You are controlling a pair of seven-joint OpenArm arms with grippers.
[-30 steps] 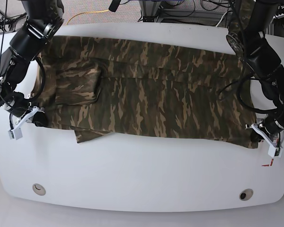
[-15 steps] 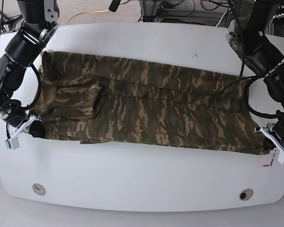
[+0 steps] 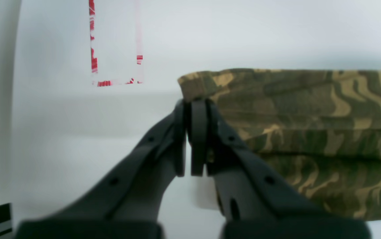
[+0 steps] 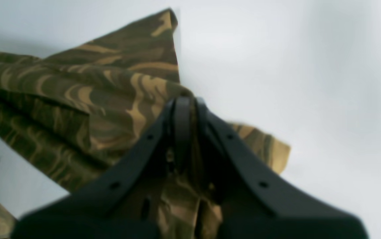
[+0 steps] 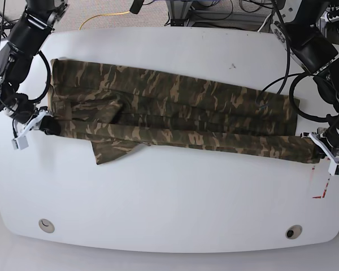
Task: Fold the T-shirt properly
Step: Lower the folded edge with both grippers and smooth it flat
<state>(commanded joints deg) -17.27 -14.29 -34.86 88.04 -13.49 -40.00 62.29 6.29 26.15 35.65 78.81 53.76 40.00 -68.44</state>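
Observation:
The camouflage T-shirt (image 5: pixel 175 110) lies stretched across the white table (image 5: pixel 169 203) as a long, narrow folded band. A loose flap (image 5: pixel 110 151) sticks out at its near left. My left gripper (image 5: pixel 321 150) is at the band's right end, shut on the shirt's corner. In the left wrist view the left gripper (image 3: pixel 192 106) pinches the shirt's hem corner (image 3: pixel 203 84). My right gripper (image 5: pixel 44 125) is at the band's left end, shut on fabric. In the right wrist view the right gripper (image 4: pixel 184 103) is bunched into the shirt (image 4: pixel 87 96).
Red tape marks (image 5: pixel 319 195) lie on the table near its right edge, also in the left wrist view (image 3: pixel 115 81). Two round holes (image 5: pixel 46 226) (image 5: pixel 294 232) sit near the front edge. Cables (image 5: pixel 107 17) and stands lie behind the table.
Both grippers have drawn the shirt's near edge away from the table's front. The shirt is now a narrower band, and a flap has come out at its near left.

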